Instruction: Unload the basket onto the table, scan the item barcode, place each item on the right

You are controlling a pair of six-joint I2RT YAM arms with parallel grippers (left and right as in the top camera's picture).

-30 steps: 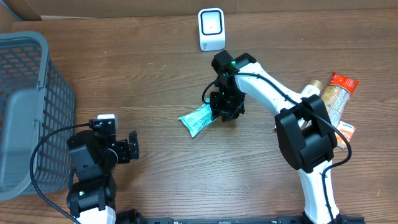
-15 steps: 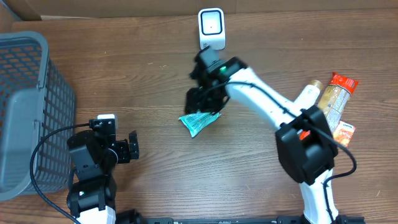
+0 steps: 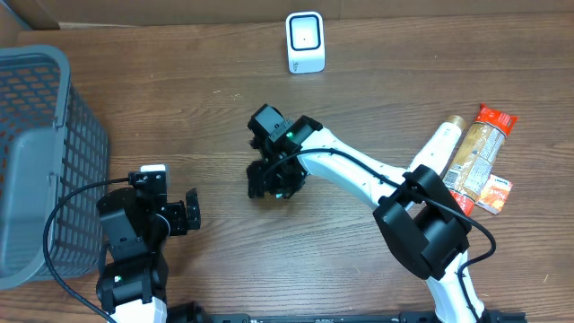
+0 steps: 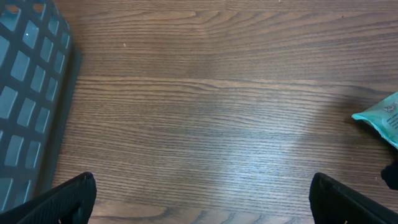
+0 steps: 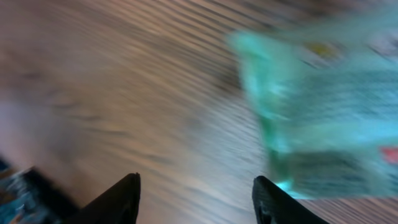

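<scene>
The item is a teal packet [image 5: 323, 118], blurred at the upper right of the right wrist view. Its corner also shows at the right edge of the left wrist view, packet [image 4: 382, 118], lying flat on the wooden table. In the overhead view my right wrist covers it. My right gripper [image 5: 199, 193] [image 3: 272, 178] is open with only bare table between its fingers; the packet lies just beyond its right fingertip. The white scanner [image 3: 305, 42] stands at the back of the table. My left gripper [image 4: 202, 199] [image 3: 191, 211] is wide open and empty at the front left.
A grey mesh basket [image 3: 36, 152] [image 4: 28, 93] fills the left side. A pale bottle [image 3: 437, 148] and orange-labelled packages [image 3: 480, 148] lie in a pile at the right edge.
My right arm has swung left and down the table, and its jaws have opened off the teal packet. The packet now lies under the wrist in the overhead view. The left arm has not moved.
</scene>
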